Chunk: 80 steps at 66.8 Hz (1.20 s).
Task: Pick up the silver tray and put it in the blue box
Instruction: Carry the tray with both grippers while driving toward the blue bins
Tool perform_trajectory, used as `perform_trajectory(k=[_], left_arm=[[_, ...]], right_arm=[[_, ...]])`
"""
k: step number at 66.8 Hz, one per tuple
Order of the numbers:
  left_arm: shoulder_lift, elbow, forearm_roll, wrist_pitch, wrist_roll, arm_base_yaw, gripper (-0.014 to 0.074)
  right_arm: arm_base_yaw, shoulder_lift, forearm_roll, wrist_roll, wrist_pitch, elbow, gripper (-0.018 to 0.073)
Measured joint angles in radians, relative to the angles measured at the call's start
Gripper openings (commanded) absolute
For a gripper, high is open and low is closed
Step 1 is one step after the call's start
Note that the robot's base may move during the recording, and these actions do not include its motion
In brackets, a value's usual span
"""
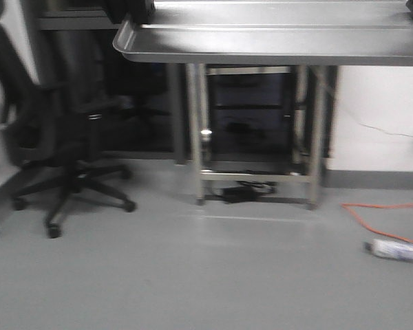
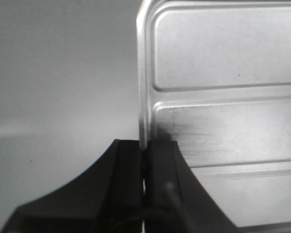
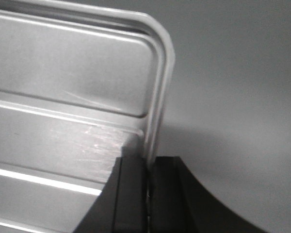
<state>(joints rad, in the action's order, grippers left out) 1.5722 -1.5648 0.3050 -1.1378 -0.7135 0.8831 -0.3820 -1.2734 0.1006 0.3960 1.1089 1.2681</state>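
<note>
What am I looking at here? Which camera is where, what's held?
A two-armed robot on a mobile base. The wide picture looks forward from its body: the silver tray spans the top, with an office chair, a metal stand and an orange cable beyond. The other two come from wrist cameras. The left gripper and right gripper each pinch the tray's rim, at opposite ends. No blue box shows.

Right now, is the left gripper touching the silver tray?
Touching. The left wrist view shows the left gripper closed on the raised rim of the silver tray, with no gap visible between fingers and metal.
</note>
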Motion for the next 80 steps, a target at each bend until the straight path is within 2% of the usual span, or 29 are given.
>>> perform_trajectory(k=[80], left_arm=[[0.000,0.000,0.002,0.000,0.000,0.000,-0.0105]], right_arm=[[0.000,0.000,0.000,0.000,-0.002,0.000,0.0058]])
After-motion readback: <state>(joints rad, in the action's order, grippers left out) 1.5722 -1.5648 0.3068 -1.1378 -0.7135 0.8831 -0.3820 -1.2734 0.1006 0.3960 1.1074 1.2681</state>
